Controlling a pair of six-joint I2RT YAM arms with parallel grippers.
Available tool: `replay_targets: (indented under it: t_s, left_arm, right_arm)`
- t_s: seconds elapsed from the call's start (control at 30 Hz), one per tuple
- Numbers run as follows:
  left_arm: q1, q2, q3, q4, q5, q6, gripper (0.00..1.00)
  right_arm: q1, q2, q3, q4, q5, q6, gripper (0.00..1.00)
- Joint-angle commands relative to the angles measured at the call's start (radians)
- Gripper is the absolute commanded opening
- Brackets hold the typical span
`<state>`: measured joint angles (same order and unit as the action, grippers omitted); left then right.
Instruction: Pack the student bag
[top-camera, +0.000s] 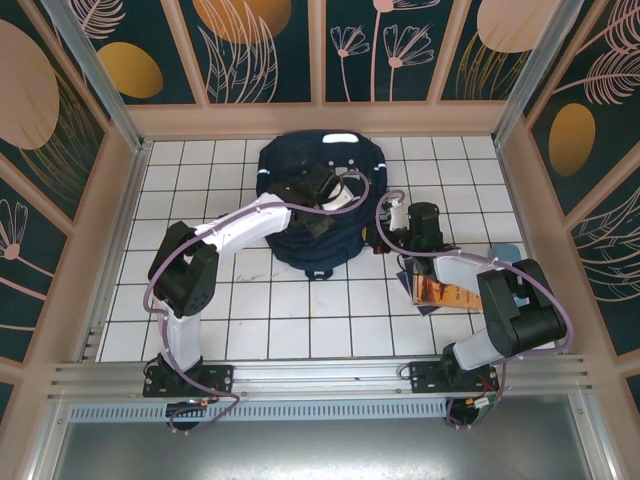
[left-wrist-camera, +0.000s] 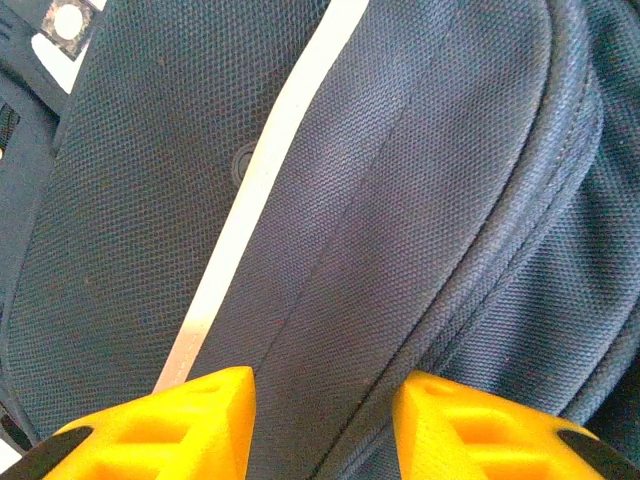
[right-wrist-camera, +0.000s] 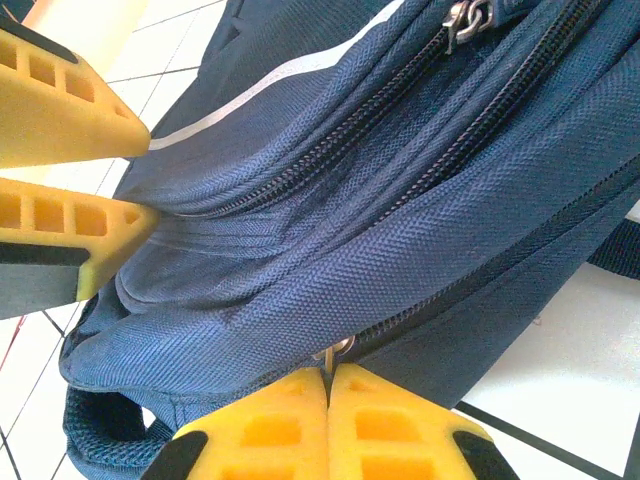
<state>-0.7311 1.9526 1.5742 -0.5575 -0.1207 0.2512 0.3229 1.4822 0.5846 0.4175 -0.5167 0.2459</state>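
Shut tight, the right gripper pinches a metal zipper pull on the lowest zip of the student bag. The left gripper, jaws partly apart, sits against the bag's fabric beside its white stripe. The bag lies on the tiled table.

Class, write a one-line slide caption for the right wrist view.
Right gripper shut on a zipper pull of the navy student bag.

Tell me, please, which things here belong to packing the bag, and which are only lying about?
For the job:
- bag
- zipper pull, pinched by the right gripper
- left gripper, open over the bag
- flat book-like thing on the table, right of the bag, to be packed

Lying about:
- nothing that I can tell
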Motion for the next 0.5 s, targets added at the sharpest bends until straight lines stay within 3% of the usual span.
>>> replay_targets:
  t_s: [0.0,0.1,0.23,0.37,0.47]
  left_arm:
    - [0.004,0.024,0.042,-0.004,-0.004,0.022,0.42]
    - [0.005,0.063,0.072,-0.079,0.054,0.046,0.49]
    - [0.004,0.084,0.078,-0.094,0.065,0.054,0.48]
    - [0.004,0.097,0.079,-0.070,0.035,0.052,0.39]
    - [0.004,0.101,0.085,-0.050,0.018,0.051,0.25]
  right_arm:
    - [-0.007,-0.010,0.040,0.047,-0.017,-0.003,0.00]
    - [-0.006,-0.012,0.043,0.043,-0.015,-0.004,0.00]
    - [-0.006,-0.010,0.047,0.038,-0.014,-0.005,0.00]
    - [-0.006,-0.010,0.051,0.034,-0.012,-0.004,0.00]
    - [-0.006,-0.014,0.055,0.022,-0.003,-0.008,0.00]
